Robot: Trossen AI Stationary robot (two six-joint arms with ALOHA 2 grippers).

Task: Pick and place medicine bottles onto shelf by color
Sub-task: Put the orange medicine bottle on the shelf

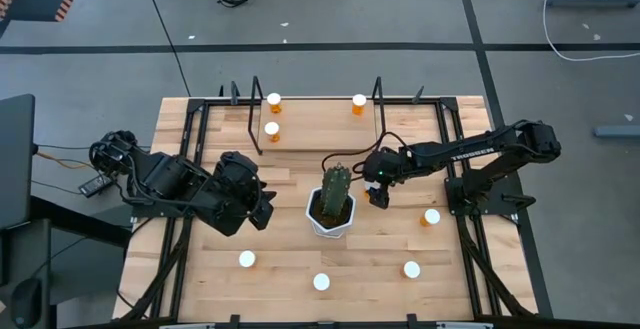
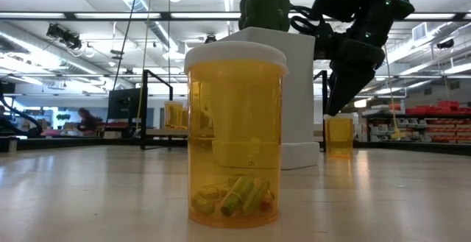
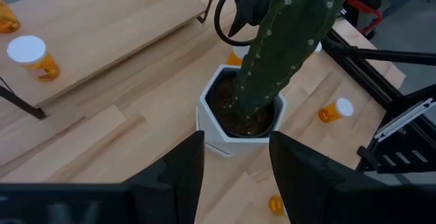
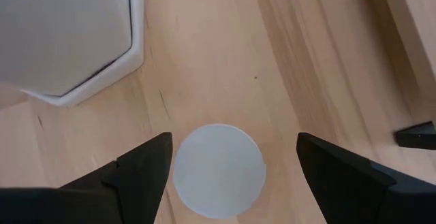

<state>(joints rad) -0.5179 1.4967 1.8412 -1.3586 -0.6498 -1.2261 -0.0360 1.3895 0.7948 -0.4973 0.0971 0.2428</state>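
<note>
**A:** How far along are you with this?

**B:** Roughly a third done, by my reckoning. Three medicine bottles already stand on the shelf (image 1: pixel 310 127): two at its far edge (image 1: pixel 274 100) (image 1: pixel 359 102) and one nearer the left end (image 1: pixel 272 130). You have at least four left on the bench (image 1: pixel 200 269): three along the near side (image 1: pixel 247 260) (image 1: pixel 321 282) (image 1: pixel 411 269) and one standing by the right arm's base (image 1: pixel 431 217).

**A:** And the one you're on now?

**B:** Your right end effector (image 4: pixel 231 166) hangs over a bottle just beside the cactus pot (image 1: pixel 331 219), fingers spread wide on either side of its white cap (image 4: pixel 219 171), not yet clenched on it. So that pick is lined up, not made.

**A:** The left arm?

**B:** Your left end effector (image 3: pixel 235 166) waits on the other side of the cactus (image 3: pixel 286 40), fingers apart, grasping nothing.

**A:** What do the bottles look like?

**B:** Small translucent-orange cylinders with round white caps. The nearest one in the low view (image 2: pixel 235 135) stands upright with a few yellow-green capsules at the bottom. You'd judge colour by contents, but I can't tell what the shelved ones hold.
</note>
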